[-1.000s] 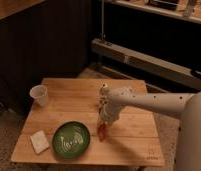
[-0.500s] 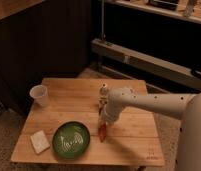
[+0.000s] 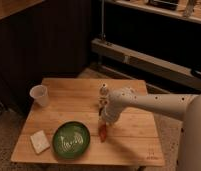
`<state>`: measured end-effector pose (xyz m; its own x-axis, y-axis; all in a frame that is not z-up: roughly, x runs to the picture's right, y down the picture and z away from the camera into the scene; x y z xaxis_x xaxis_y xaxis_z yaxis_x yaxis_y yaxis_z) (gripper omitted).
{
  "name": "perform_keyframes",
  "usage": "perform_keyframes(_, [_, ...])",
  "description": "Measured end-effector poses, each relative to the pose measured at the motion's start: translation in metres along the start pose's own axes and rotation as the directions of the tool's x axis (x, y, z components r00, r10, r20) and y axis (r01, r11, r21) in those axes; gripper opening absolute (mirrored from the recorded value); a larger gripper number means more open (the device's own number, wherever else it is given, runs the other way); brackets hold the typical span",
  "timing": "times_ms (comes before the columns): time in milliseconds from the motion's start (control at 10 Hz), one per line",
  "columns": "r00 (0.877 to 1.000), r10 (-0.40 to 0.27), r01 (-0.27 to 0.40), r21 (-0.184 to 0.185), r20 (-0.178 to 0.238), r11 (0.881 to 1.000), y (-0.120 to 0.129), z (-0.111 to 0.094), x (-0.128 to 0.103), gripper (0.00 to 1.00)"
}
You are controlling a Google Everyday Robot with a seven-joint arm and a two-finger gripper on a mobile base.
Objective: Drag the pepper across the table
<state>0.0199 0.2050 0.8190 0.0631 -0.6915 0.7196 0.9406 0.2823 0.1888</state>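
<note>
Hardly anything has shifted in the last second: my gripper (image 3: 104, 123) hangs right over the pepper (image 3: 102, 134), just beside the green plate (image 3: 59, 134) on the table (image 3: 136, 136), its hold I cannot tell, so I judge the drag barely begun.

You've got the gripper (image 3: 104, 123) over the pepper (image 3: 102, 134), mid table (image 3: 139, 142). Plate (image 3: 56, 141) lies left of it, figurine (image 3: 103, 92) behind, cup (image 3: 39, 95) back-left.

Matt wooden plank table (image 3: 74, 90), glossy green plate (image 3: 85, 145), smooth white plastic claw (image 3: 104, 122) (at the pepper (image 3: 102, 134))
</note>
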Motion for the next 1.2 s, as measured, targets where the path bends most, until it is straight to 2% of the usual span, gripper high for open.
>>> perform_keyframes(1200, [1.000,-0.030,0.030,-0.002,-0.003,1.000,0.0079,-0.0020,-0.0016,0.00])
